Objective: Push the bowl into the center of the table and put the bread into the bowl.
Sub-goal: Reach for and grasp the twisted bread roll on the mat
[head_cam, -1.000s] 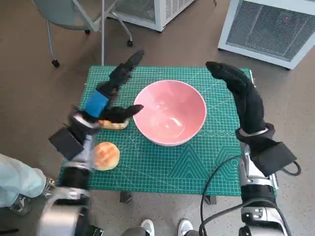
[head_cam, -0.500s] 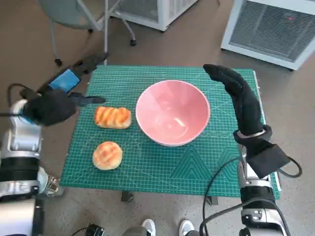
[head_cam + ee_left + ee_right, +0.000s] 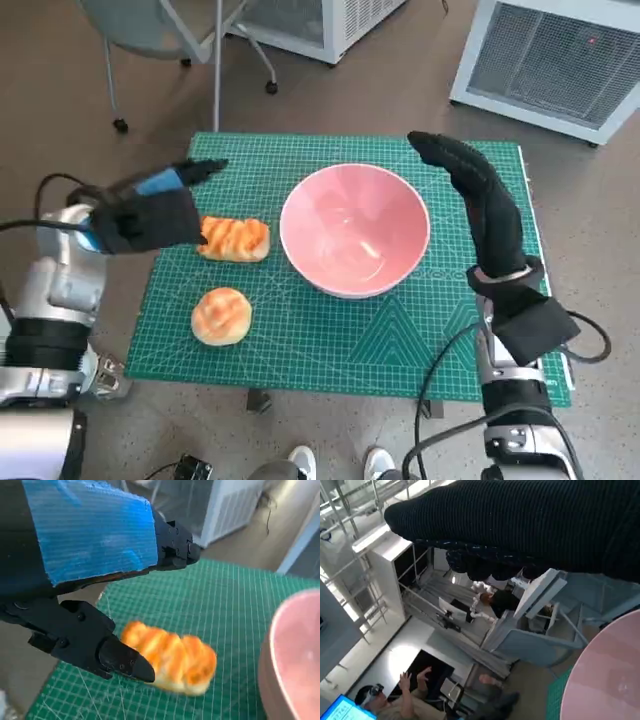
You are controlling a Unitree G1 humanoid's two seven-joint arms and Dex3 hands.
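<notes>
A pink bowl [image 3: 355, 228] stands near the middle of the green cutting mat [image 3: 420, 330]; its rim shows in the left wrist view as bowl [image 3: 295, 660] and in the right wrist view as bowl [image 3: 607, 680]. An elongated glazed bread [image 3: 234, 239] lies left of it, bread [image 3: 172, 657] up close. A round bun [image 3: 221, 315] sits nearer the front. My left hand [image 3: 150, 212] hovers open just left of the long bread, fingers [image 3: 120, 660] spread beside it. My gloved right hand [image 3: 475, 185] stretches open along the bowl's right rim, holding nothing.
A chair [image 3: 150, 30] stands beyond the mat's far left corner. White cabinets [image 3: 545, 55] stand at the back right. Feet [image 3: 335, 462] show at the front edge. A person [image 3: 385, 700] sits in the distance in the right wrist view.
My left hand swung out past the mat's left edge, then came back in beside the long bread. The right hand and bowl stayed nearly still.
</notes>
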